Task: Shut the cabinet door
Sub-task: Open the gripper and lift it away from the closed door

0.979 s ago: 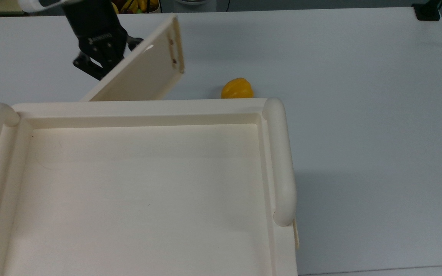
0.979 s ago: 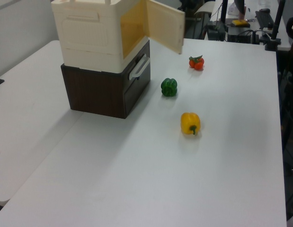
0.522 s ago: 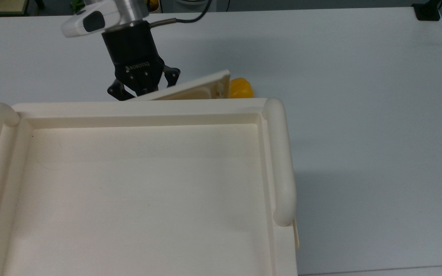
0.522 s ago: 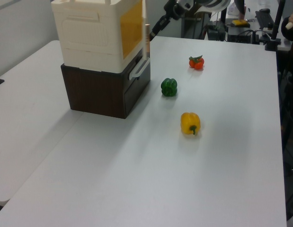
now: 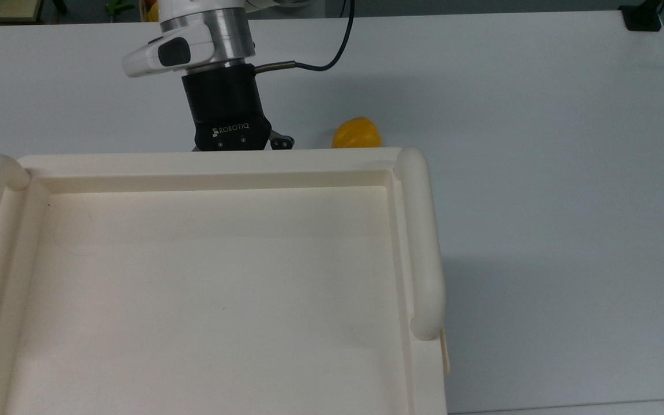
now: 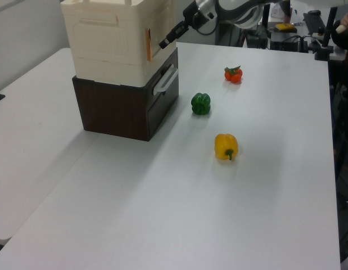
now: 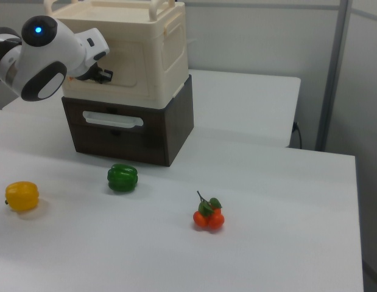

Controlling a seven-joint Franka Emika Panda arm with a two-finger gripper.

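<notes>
- Top view: the gripper (image 5: 233, 143) hangs over the table (image 5: 539, 115), pressed right up to the far front edge of the cabinet (image 5: 211, 161). Its tip dips below that edge, so we cannot tell whether the fingers are spread or pressed together. The front it faces runs along the top view's left-right line.
- Left view: the cabinet door (image 6: 161, 25) lies almost flat against the cabinet (image 6: 106, 39), with a thin orange handle at its nearer edge. The gripper (image 6: 164, 42) reaches in from the left view's right and sits at the door's outer face. We judge the remaining push goes straight into the cabinet, toward the left view's left.
- Right view: the cabinet door (image 7: 130, 64) stands upright and faces us, its long side running level across the cabinet (image 7: 170, 48). The gripper (image 7: 105, 75) is at the door's left part, apparently touching.
</notes>
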